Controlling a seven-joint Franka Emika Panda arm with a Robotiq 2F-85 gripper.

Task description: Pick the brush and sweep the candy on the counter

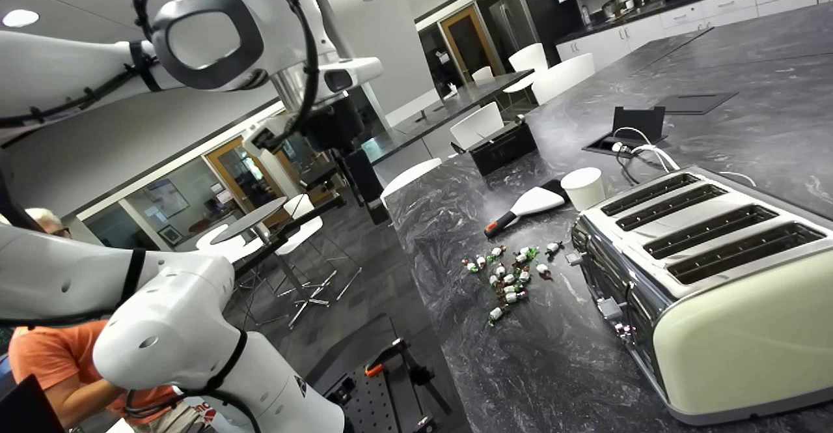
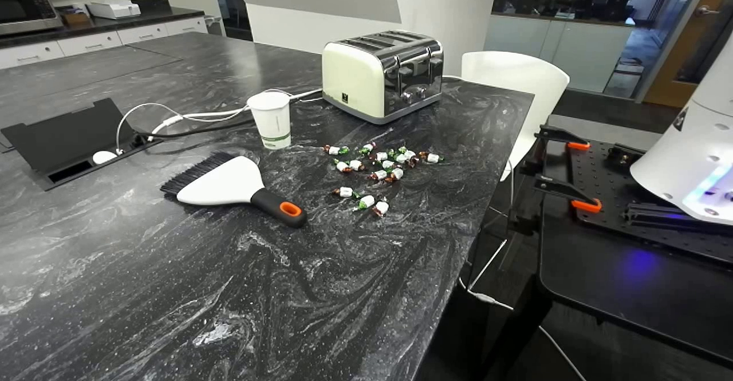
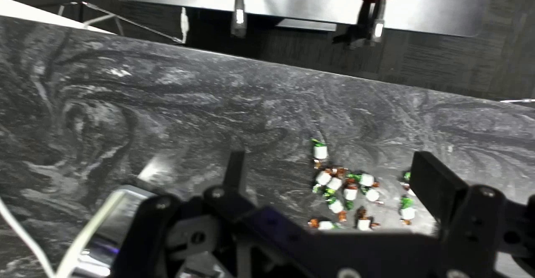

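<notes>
The brush lies flat on the dark grey counter (image 1: 540,361) (image 2: 320,312). It has a white head, black bristles and a dark handle with an orange insert. It shows in both exterior views (image 1: 537,202) (image 2: 226,183) and is out of the wrist view. The candy, several small white pieces with green and brown wrapper ends, lies scattered near the brush handle in both exterior views (image 1: 509,279) (image 2: 397,173). The candy also shows between my fingers in the wrist view (image 3: 350,193). My gripper (image 1: 358,209) (image 3: 330,156) is open and empty, raised well above the counter.
A cream four-slot toaster (image 1: 735,335) (image 2: 355,77) stands by the candy. A white paper cup (image 1: 583,187) (image 2: 271,118) stands close to the bristles. An open socket hatch (image 2: 69,134) holds white cables. The counter's edge runs between the candy and the robot's clamp table (image 3: 309,8).
</notes>
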